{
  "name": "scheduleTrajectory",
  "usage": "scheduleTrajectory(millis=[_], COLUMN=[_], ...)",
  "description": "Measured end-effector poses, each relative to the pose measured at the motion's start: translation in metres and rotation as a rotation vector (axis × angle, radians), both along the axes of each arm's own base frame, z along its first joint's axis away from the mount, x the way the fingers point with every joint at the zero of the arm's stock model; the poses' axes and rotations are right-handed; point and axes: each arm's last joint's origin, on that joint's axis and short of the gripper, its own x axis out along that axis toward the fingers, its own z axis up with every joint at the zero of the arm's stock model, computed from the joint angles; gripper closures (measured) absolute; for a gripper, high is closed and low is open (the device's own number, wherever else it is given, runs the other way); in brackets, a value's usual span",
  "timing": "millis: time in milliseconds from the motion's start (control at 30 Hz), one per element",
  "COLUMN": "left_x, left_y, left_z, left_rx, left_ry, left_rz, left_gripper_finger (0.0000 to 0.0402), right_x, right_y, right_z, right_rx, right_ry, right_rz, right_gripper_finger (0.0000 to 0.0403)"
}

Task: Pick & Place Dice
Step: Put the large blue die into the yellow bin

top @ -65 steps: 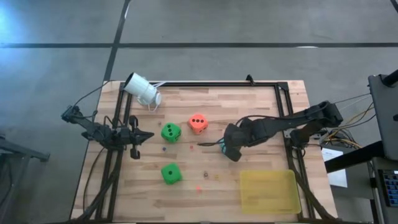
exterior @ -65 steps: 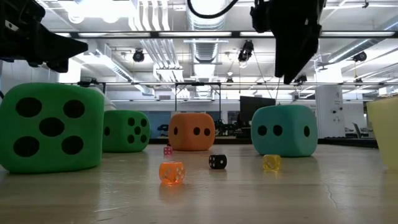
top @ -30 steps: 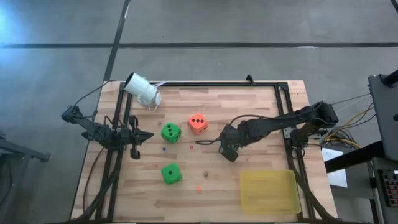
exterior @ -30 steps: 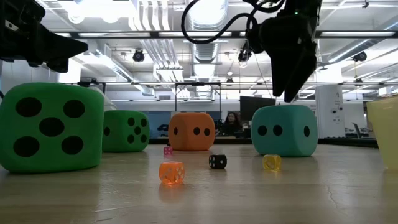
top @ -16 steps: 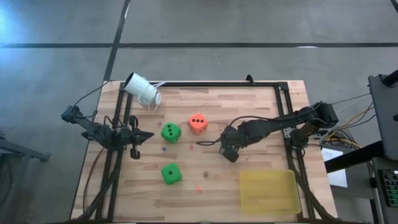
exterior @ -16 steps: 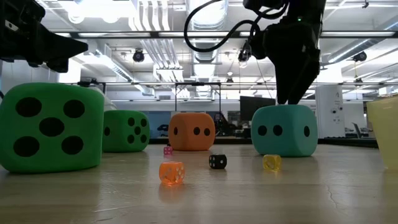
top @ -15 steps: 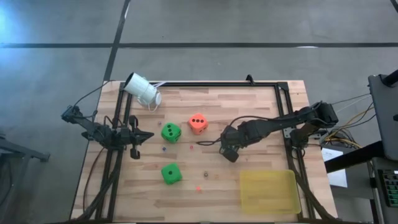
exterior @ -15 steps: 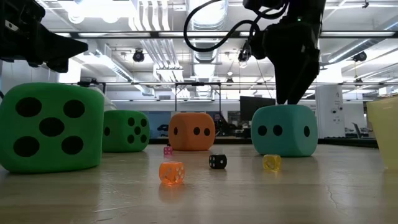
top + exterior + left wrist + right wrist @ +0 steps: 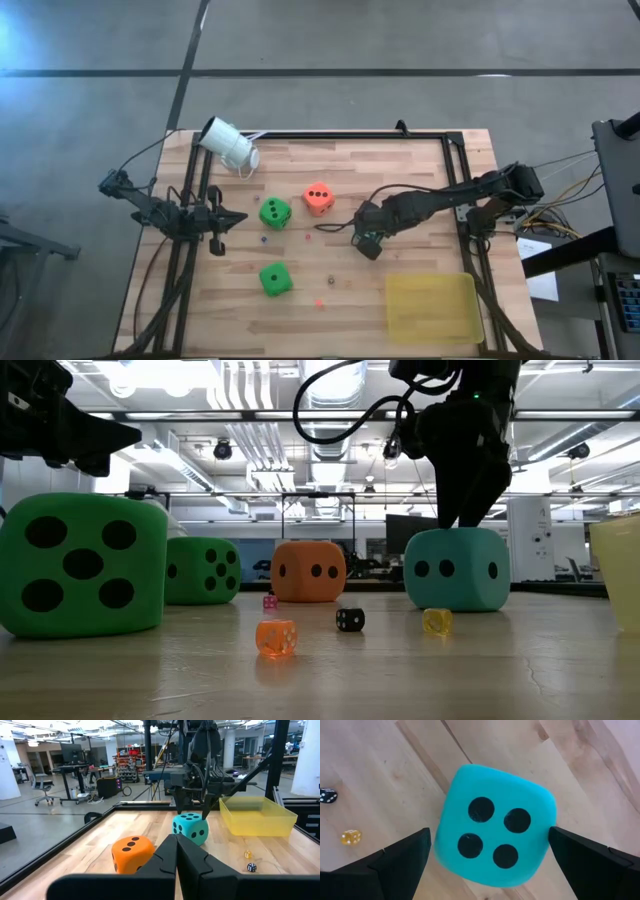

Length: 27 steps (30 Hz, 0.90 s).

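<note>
Yellow bin (image 9: pixel 432 306) sits at the table's near right corner; nothing shows inside it in the high view. White cup (image 9: pixel 229 143) lies tipped on its side at the far left corner, its contents not visible.

Right gripper (image 9: pixel 487 855) hangs directly over the teal die (image 9: pixel 495 845), fingers spread wide, one on each side of it and not touching; four pips face up. In the low view the teal die (image 9: pixel 456 568) rests on the table under the gripper. The orange die (image 9: pixel 318 198) and one green die (image 9: pixel 275 212) sit side by side mid-table; the second green die (image 9: pixel 275 279) lies nearer the front edge. A few tiny dice are scattered between them.

Left gripper (image 9: pixel 218 217) waits at the left edge, fingers closed, empty.

Change since two seconds ago: right gripper has come lower over the teal die, from well above it to just over its top. Dice unmoved.
</note>
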Motion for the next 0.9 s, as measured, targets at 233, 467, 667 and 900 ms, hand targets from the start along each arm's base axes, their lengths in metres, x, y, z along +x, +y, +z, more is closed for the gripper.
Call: scheduleTrajectory(millis=[233,467,667,900], left_x=[0.0,0.0,0.0,0.0], left_y=[0.0,0.0,0.0,0.0], left_z=[0.0001,0.0,0.0,0.0], left_rx=[0.0,0.0,0.0,0.0], left_ry=[0.0,0.0,0.0,0.0], left_rz=[0.0,0.0,0.0,0.0], left_gripper_finger=[0.0396,0.0396,0.0396,0.0396], right_x=[-0.0009,-0.0014,-0.0037,-0.0038], right_y=[-0.0023,-0.0033,-0.0036,-0.0035], right_z=[-0.0016,0.0026,0.0031,0.0016], right_rx=[-0.002,0.006,0.003,0.006], right_ry=[0.006,-0.002,0.013,0.01], right_rz=[-0.017,-0.029,-0.029,-0.028], right_gripper_finger=[0.0003,0.0003,0.0003,0.0003])
